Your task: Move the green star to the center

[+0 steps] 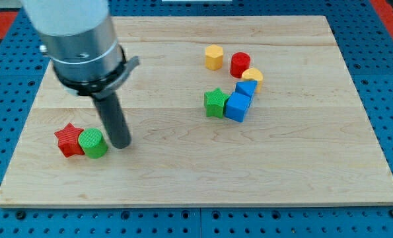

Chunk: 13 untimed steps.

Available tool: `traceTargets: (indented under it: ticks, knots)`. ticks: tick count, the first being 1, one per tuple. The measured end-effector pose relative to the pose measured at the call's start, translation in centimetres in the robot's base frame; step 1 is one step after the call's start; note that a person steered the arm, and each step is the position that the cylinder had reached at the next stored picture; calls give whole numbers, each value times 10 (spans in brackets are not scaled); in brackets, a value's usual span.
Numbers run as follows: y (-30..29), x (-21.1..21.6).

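The green star [215,102] lies a little right of the board's middle, touching a blue cube [237,106] on its right. My tip [119,143] is far to the left of the star, at the lower left of the board, right next to a green cylinder [92,143]. A red star [69,139] touches that cylinder's left side.
Above the green star are a yellow hexagon block [213,57], a red cylinder [240,65], a yellow block [252,75] and a second blue block [246,88] in a curved row. The wooden board [183,172] lies on a blue perforated table.
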State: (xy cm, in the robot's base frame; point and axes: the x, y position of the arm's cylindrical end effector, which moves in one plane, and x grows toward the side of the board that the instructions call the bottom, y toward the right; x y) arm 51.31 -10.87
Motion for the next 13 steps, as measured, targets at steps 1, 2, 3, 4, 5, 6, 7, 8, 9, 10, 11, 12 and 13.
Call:
traceTargets:
  ticks: [1,2,3,4,5,6,7,8,9,10,11,12,13]
  knots:
    - [69,-35]
    - [87,-38]
    - [99,-12]
    - [144,-34]
    - [155,-71]
    - [145,-90]
    - [145,-118]
    - [161,-144]
    - [161,-156]
    - [130,-156]
    - [92,-162]
    - [80,-196]
    - [82,-229]
